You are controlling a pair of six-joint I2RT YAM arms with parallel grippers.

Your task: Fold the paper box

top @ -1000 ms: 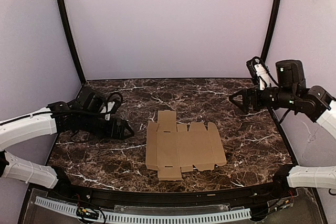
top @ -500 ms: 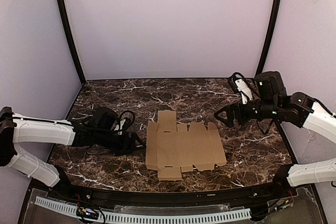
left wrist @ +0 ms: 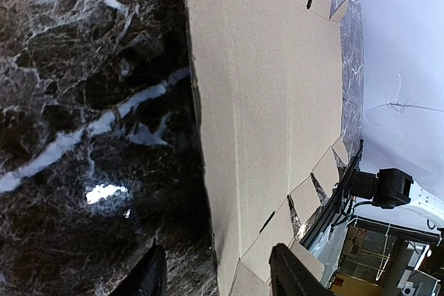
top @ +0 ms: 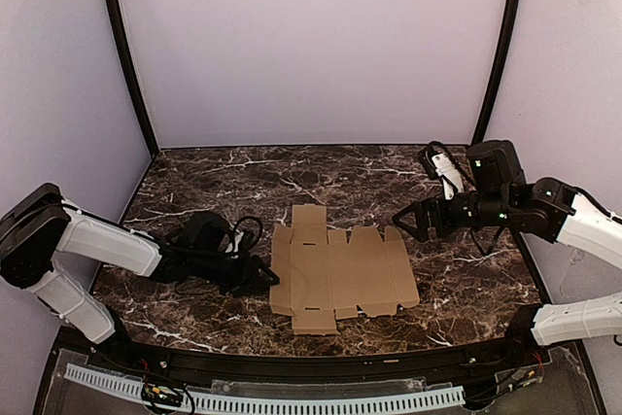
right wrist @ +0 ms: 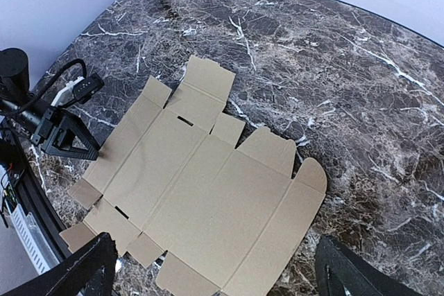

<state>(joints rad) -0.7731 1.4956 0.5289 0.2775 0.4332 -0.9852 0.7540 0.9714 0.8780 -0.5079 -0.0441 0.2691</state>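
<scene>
Dark marble table carries the paper box at centre. It is an unfolded flat tan sheet, longer run left to right, creases running near to far, small flaps pointing at both those edges. Left gripper sits low at the sheet's left edge, jaws spread, nothing held; contact with the sheet cannot be told. Right gripper hangs near the sheet's far-right corner — jaws wide apart, empty.
</scene>
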